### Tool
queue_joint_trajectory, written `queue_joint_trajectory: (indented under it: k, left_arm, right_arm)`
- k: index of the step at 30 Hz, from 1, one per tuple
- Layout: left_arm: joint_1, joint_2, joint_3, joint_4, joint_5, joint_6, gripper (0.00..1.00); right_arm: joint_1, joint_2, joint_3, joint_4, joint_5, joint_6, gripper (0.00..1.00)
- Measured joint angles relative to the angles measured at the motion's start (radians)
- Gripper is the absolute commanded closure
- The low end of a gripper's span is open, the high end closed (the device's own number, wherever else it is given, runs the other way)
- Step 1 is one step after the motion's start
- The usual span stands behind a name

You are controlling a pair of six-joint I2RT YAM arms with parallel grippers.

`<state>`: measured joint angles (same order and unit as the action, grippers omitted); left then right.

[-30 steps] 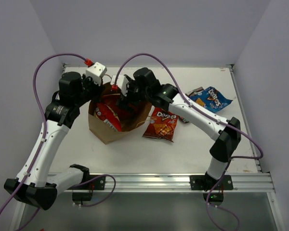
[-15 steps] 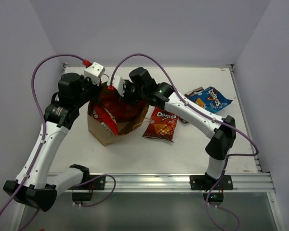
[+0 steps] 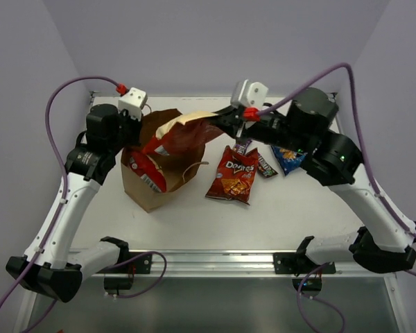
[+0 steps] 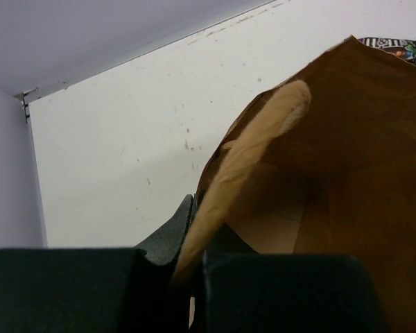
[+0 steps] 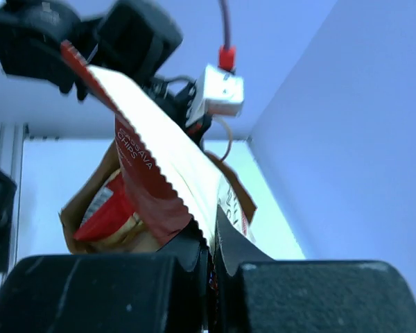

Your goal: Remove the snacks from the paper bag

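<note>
The brown paper bag (image 3: 168,182) stands at the table's left, its mouth pulled open. My left gripper (image 3: 141,132) is shut on the paper bag's rim (image 4: 249,152), pinched between its fingers (image 4: 168,232). My right gripper (image 3: 220,122) is shut on the top edge of a red-and-white chip bag (image 3: 184,128), which hangs half out of the mouth and reads "cassava chips" (image 5: 149,163). A second red chip bag (image 3: 145,171) stays inside (image 5: 107,208). Out on the table lie a red Doritos bag (image 3: 233,175), a blue Doritos bag (image 3: 288,159) and dark candy bars (image 3: 266,165).
The right arm (image 3: 329,149) reaches over the blue bag and hides part of it. An M&M's packet (image 4: 392,46) shows beyond the paper bag. White walls close in the table on three sides. A metal rail (image 3: 215,262) runs along the near edge.
My right gripper closed inside the paper bag and pulled up and to the right, drawing the red-and-white chip bag out of the mouth. The left gripper kept its hold on the rim.
</note>
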<state>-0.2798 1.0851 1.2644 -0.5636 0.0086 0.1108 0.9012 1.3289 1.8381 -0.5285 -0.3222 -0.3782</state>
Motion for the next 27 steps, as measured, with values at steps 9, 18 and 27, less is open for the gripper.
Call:
queue_joint_trajectory:
  k: [9,18,27]
  left_arm:
    - [-0.002,0.040,0.000,0.000,-0.109,-0.032,1.00]
    - [-0.002,0.056,0.000,-0.018,-0.180,-0.048,1.00]
    - [-0.002,0.022,0.000,-0.038,-0.180,-0.048,1.00]
  right_arm:
    - [-0.146,-0.052,0.159,0.081,0.166,0.121,1.00]
    - [-0.366,-0.034,0.151,0.159,0.351,0.212,1.00]
    - [-0.461,0.270,0.104,0.221,0.339,0.299,1.00]
